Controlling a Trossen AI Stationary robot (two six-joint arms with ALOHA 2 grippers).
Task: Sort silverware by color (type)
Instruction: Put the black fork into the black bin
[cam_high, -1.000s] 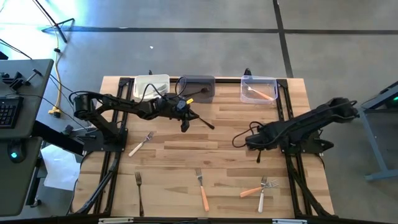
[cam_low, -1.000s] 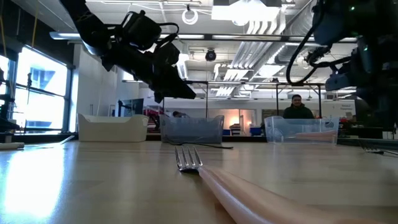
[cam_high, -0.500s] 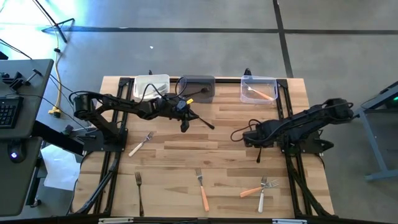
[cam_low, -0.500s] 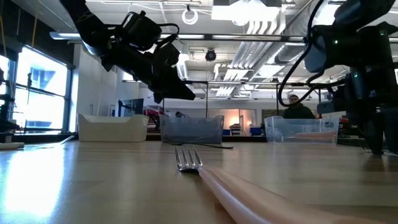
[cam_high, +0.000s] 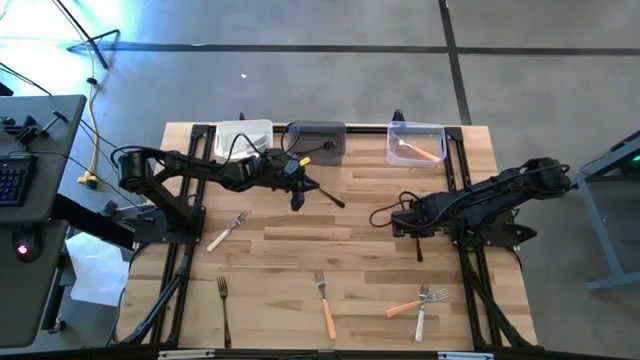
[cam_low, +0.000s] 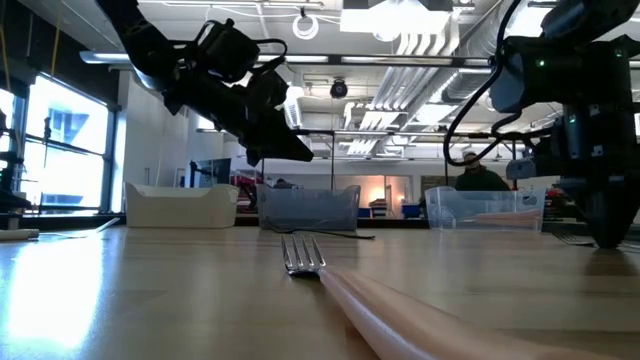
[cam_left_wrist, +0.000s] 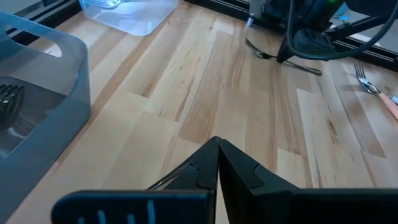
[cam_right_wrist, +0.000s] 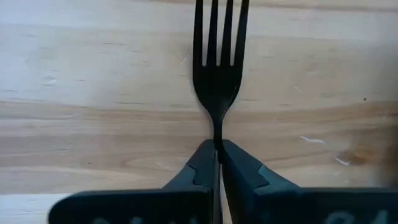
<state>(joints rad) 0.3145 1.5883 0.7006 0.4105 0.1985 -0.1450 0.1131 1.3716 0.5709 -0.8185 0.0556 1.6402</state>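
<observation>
Since a second before, the right claw (cam_right_wrist: 217, 152) had dropped and pinched the black fork (cam_right_wrist: 219, 74) lying right of counter (cam_high: 380, 290) centre. Pickup step; next, carry it to the grey bin (cam_high: 318, 140). Left claw (cam_high: 297, 203) hovered near that bin, pressed together.

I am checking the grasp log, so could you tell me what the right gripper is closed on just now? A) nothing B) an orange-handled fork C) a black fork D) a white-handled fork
C: in the right wrist view the right gripper pinches the neck of an all-black fork lying on the wooden table.
</observation>
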